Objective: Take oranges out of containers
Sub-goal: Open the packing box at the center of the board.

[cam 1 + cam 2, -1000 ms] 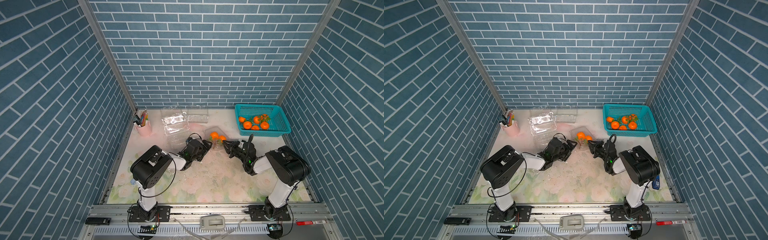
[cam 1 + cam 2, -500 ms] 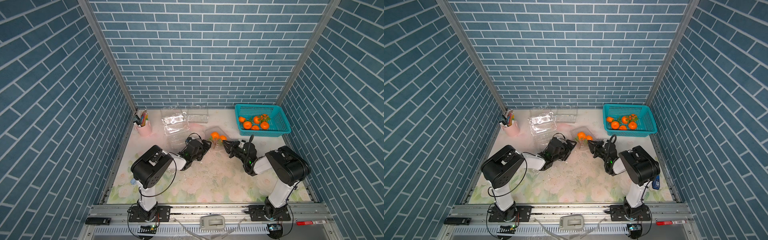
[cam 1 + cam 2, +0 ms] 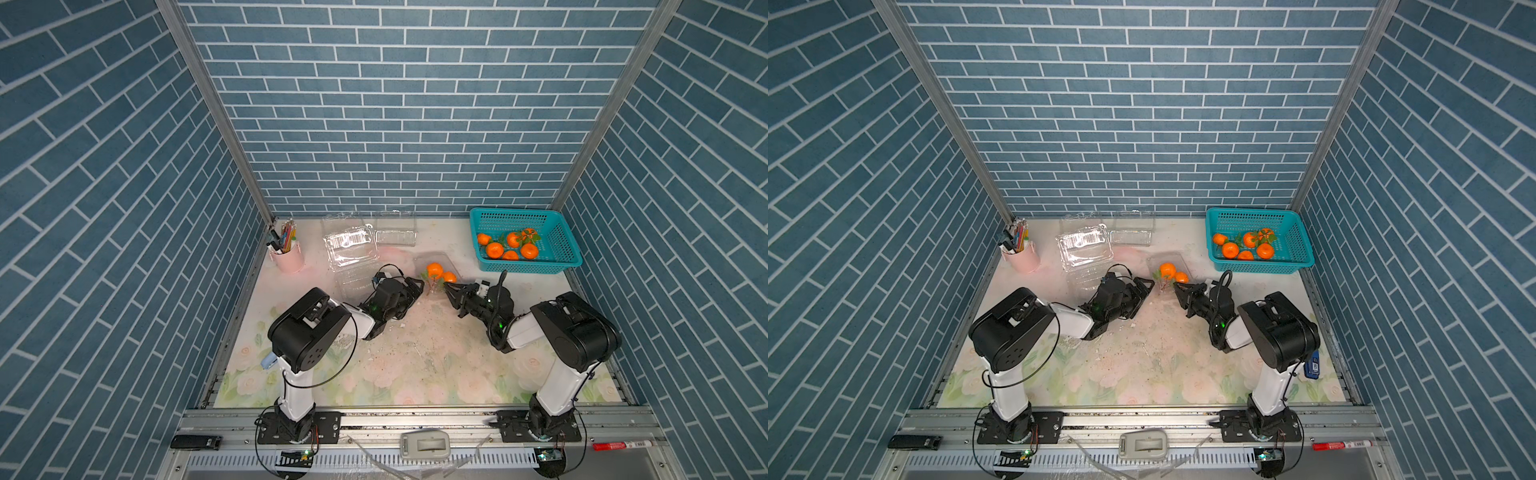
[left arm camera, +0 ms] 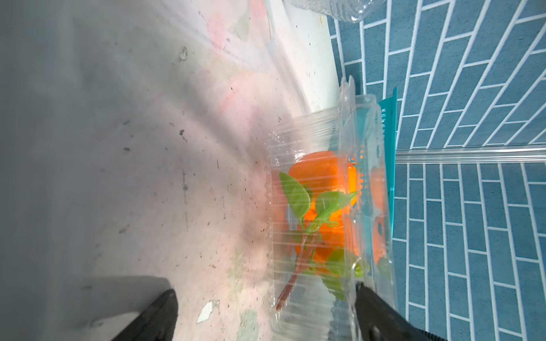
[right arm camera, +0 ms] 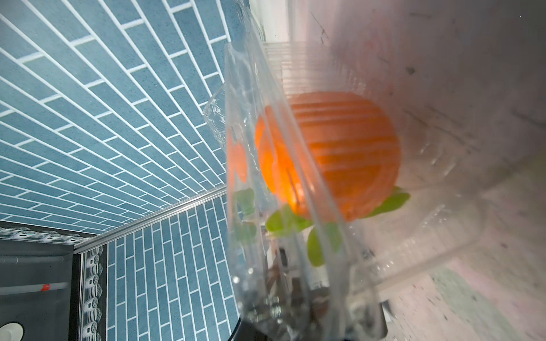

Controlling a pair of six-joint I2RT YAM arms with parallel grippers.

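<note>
Top views both show the flowered table [image 3: 407,374] carrying the teal basket [image 3: 532,266]. Well apart from the basket, toward the left arm's side, lie the empty containers [image 3: 352,247], clear and ribbed. Near the basket's front corner on that same side stands the filled container [image 3: 428,258]. The left gripper [image 3: 415,286] reaches it from the side away from the basket. Its fingers [image 4: 159,313] are spread wide, and one is at the container's rim in the left wrist view. The right gripper [image 3: 448,286] meets the container's basket-side corner, jaws nearly together, pinching the thin clear lid [image 5: 266,165]. Two oranges [image 3: 435,270] with green leaves sit inside the filled container, and several more lie in the basket.
</note>
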